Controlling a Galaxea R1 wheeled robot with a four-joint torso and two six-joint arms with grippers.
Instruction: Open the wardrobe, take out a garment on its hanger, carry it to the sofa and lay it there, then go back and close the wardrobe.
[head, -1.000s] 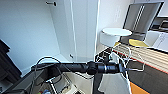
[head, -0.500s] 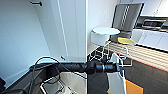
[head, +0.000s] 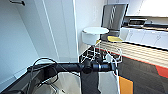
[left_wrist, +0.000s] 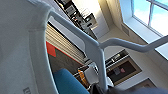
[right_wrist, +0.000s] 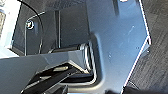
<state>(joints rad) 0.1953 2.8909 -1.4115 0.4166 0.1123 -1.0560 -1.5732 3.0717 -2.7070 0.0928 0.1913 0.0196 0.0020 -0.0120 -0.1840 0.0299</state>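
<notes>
Carrying clear of the floor, your left tool gripped the thin white hanger, white shirt hanging free; right tool's state I couldn't tell.

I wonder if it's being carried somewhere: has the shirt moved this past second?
Yes. The shirt, on its hanger, has shifted rightward against the round table as the robot turns.

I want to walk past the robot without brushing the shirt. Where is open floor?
Open: the dark carpet right of the garment, up to the striped floor. Crowded: between the white wall and the round white table, where wire chairs stand.
</notes>
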